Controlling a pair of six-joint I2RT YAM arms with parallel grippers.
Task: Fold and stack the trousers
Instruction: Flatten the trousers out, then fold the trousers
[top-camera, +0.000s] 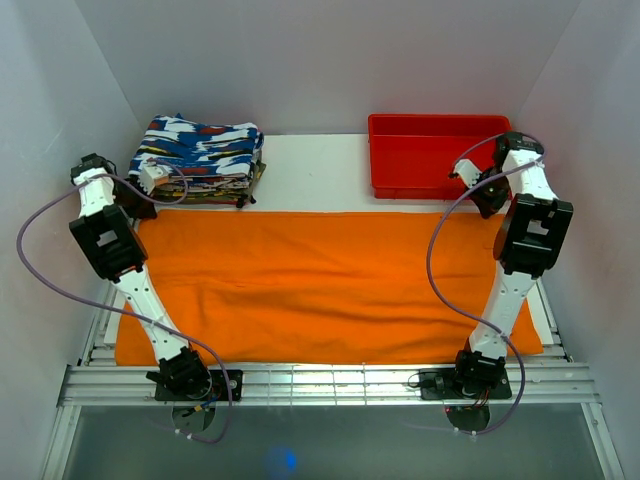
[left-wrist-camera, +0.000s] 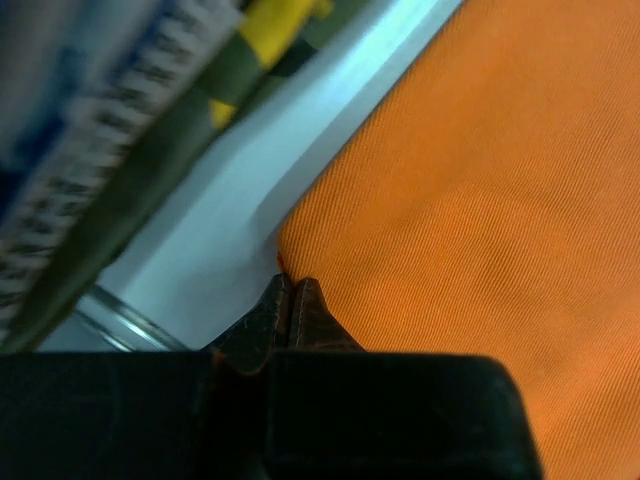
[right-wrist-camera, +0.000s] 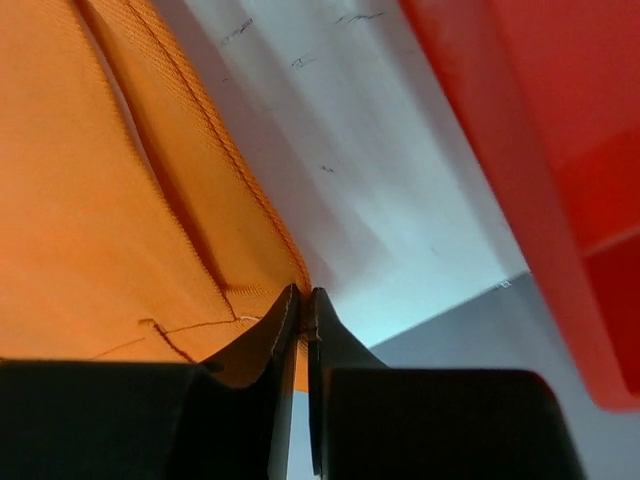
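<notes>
The left gripper (left-wrist-camera: 290, 287) is pinched shut on the trousers' (top-camera: 330, 285) corner at 10 o'clock, beside the folded clothes (top-camera: 200, 160). The trousers lie flat across the table (top-camera: 310, 172). At 1 o'clock stands a red tray (top-camera: 440, 187). The right gripper (right-wrist-camera: 305, 296) pinches the 2 o'clock corner.
</notes>
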